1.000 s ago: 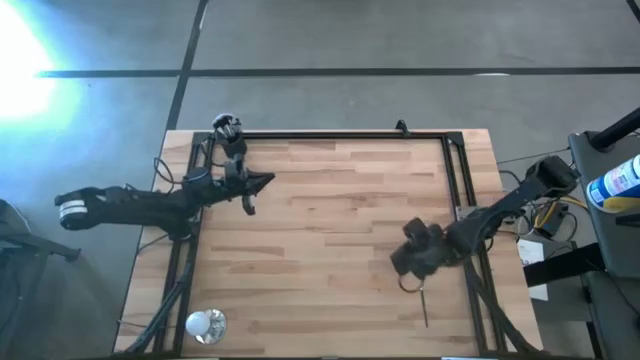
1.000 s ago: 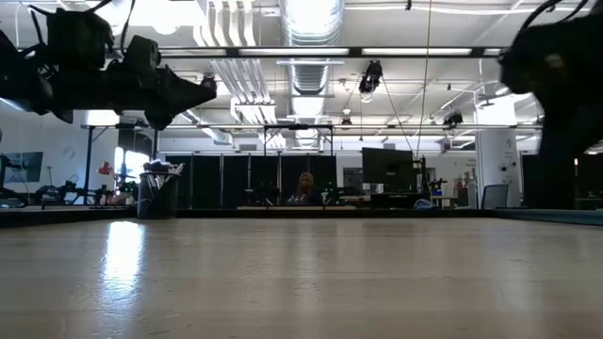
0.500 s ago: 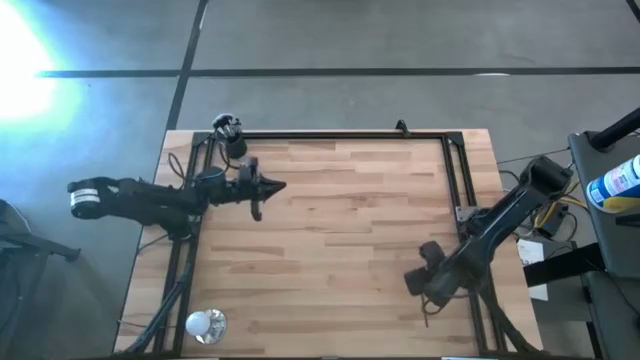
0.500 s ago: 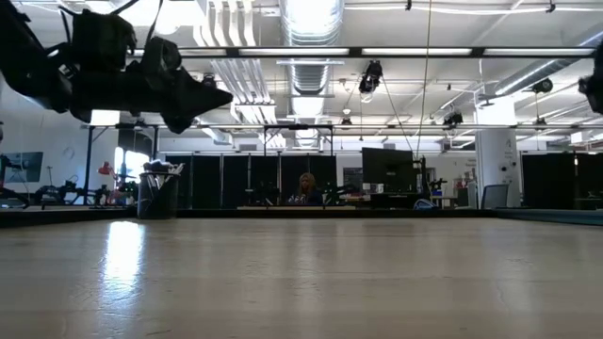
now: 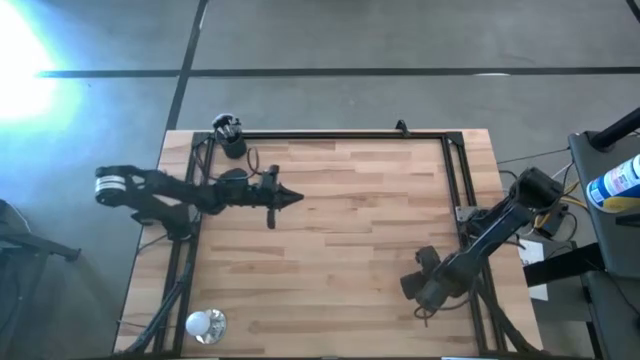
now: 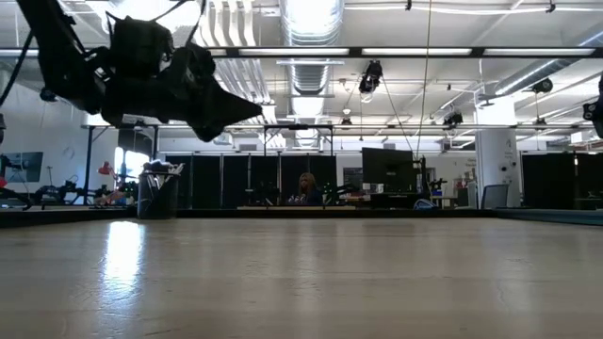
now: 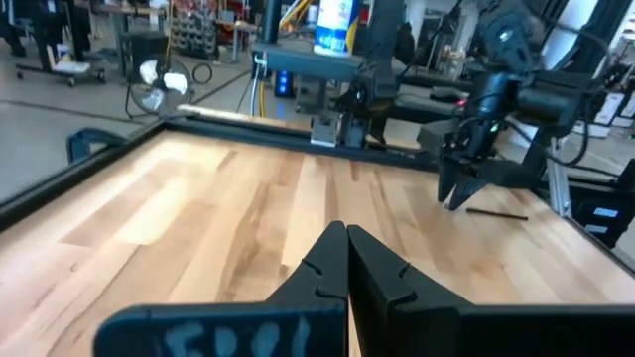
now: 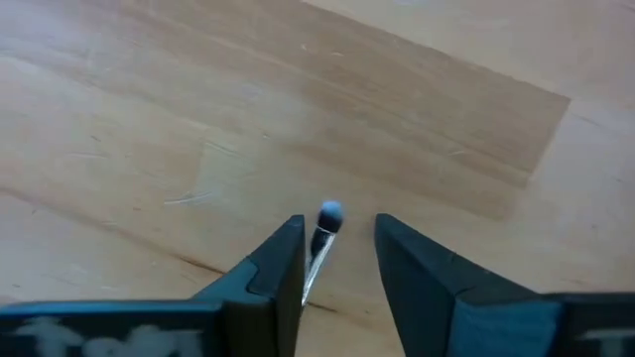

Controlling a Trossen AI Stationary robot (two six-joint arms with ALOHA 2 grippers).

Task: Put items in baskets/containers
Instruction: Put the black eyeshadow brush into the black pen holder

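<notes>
One thin brush [image 8: 319, 243] with a small pale tip lies flat on the wooden table near its right near corner. My right gripper [image 8: 337, 223] points down over it, open, a finger on either side of the tip end, the handle nearer one finger. The left wrist view shows that brush [image 7: 496, 211] beside my right gripper [image 7: 458, 198]. The black cup [image 5: 232, 143] stands at the far left corner with several brushes upright in it. My left gripper [image 5: 293, 197] is shut with nothing in it, level above the table right of the cup.
A shiny whitish round object [image 5: 206, 323] sits near the table's near left corner. A black frame rail [image 5: 345, 134] runs along the far edge and down both sides. The wooden middle [image 5: 350, 220] between the two arms is bare.
My left gripper has gone away from the cup toward the table's middle, staying shut and level. My right gripper has moved toward the near edge and now stands over the brush lying there; in the low view the right arm has left the picture at the right.
</notes>
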